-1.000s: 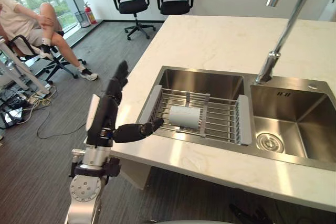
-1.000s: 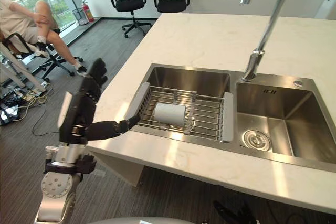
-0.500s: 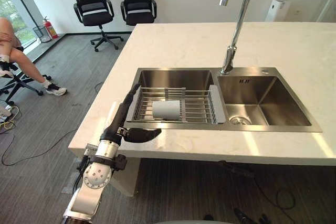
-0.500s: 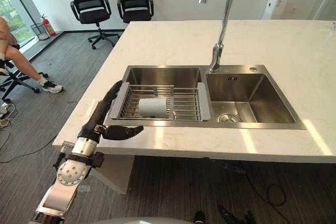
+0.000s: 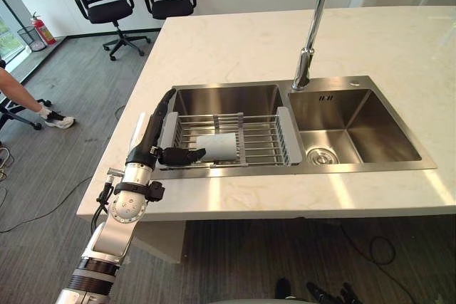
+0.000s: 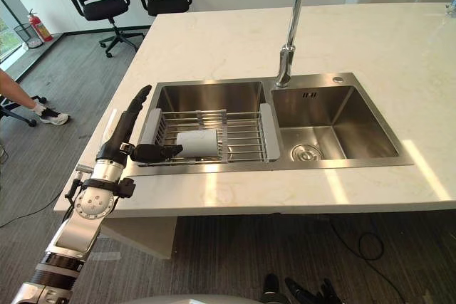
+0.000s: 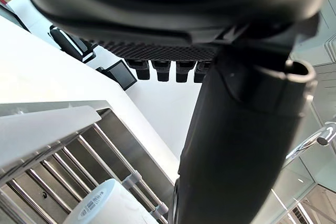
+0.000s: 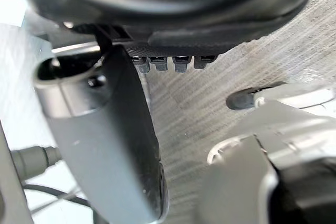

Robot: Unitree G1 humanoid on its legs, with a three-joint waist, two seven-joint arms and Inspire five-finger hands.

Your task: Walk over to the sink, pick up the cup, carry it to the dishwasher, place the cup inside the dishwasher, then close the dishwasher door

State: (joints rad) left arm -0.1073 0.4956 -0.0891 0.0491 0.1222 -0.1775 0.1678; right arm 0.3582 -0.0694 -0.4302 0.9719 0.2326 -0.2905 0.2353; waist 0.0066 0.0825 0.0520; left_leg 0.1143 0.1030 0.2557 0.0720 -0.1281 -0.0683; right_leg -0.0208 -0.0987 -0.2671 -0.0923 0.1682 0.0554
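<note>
1. Cup [image 5: 218, 146] lies sideways on the rack [image 5: 262, 142] in your sink's [image 5: 235, 99] left basin.
2. Your left hand [image 5: 147, 142] sits at that basin's left rim, fingers straight, thumb just beside the cup, gripping nothing.
3. Your right hand [image 8: 168, 19] hangs over floor [image 8: 210, 93], fingers straight.

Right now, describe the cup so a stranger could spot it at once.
On the pale stone island counter, find the double stainless-steel sink; a wire drying rack spans its left basin. The pale grey cylindrical cup lies on its side on that rack, the only solid thing among thin bars.
</note>
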